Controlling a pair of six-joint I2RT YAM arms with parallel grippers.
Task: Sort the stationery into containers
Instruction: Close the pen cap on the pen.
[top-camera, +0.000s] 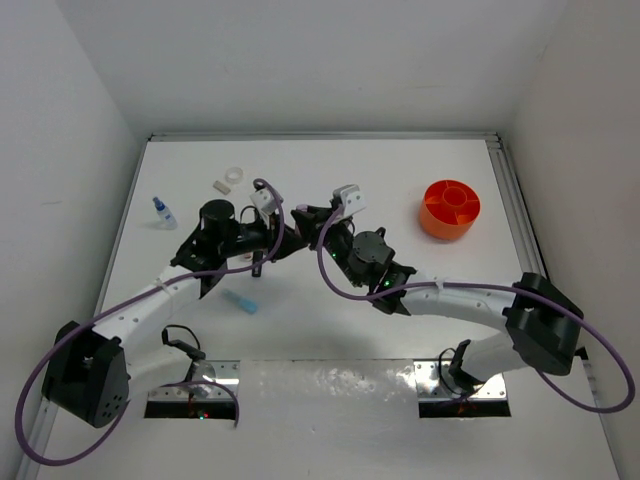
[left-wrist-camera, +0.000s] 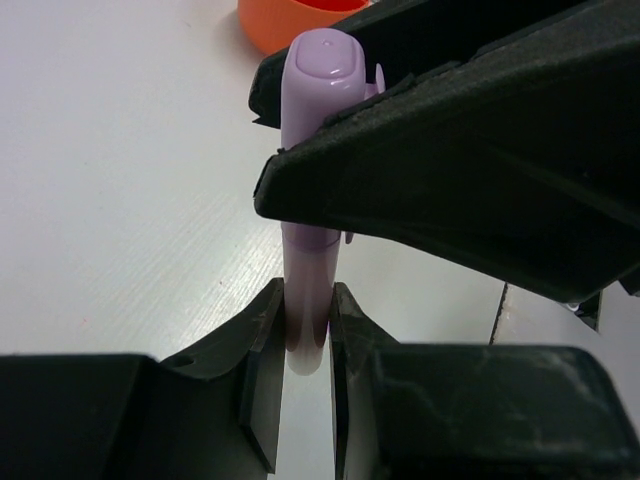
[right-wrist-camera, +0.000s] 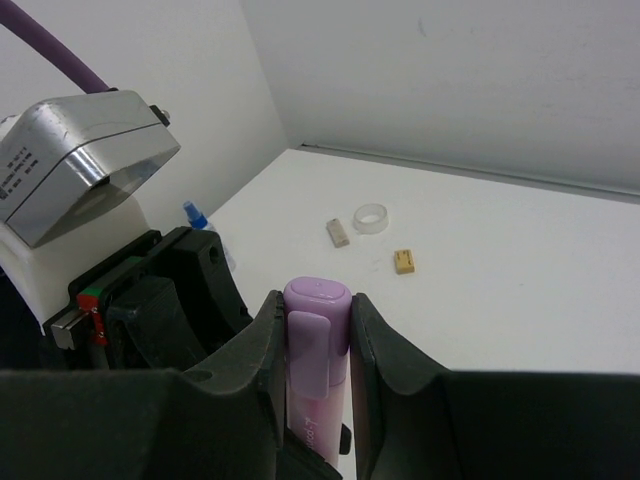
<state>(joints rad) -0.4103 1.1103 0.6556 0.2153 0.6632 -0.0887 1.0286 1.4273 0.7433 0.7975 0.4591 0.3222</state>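
Observation:
A pink highlighter with a lilac cap (left-wrist-camera: 308, 270) is held off the table between both grippers, near the table's middle. My left gripper (left-wrist-camera: 308, 300) is shut on its tail end. My right gripper (right-wrist-camera: 316, 300) is shut on its capped end (right-wrist-camera: 318, 330), and its black fingers (left-wrist-camera: 470, 170) cover part of the cap in the left wrist view. From above, the two grippers meet (top-camera: 290, 235) (top-camera: 318, 222) and hide the highlighter. The round orange tub with dividers (top-camera: 449, 208) stands at the right, apart from both arms.
A light-blue highlighter (top-camera: 241, 301) lies under the left arm. The blue-capped bottle (top-camera: 161, 211) stands at the far left. A clear tape ring (top-camera: 235, 175) and a beige block (top-camera: 221, 185) lie at the back left; the right wrist view shows two blocks (right-wrist-camera: 339, 232) (right-wrist-camera: 404, 262).

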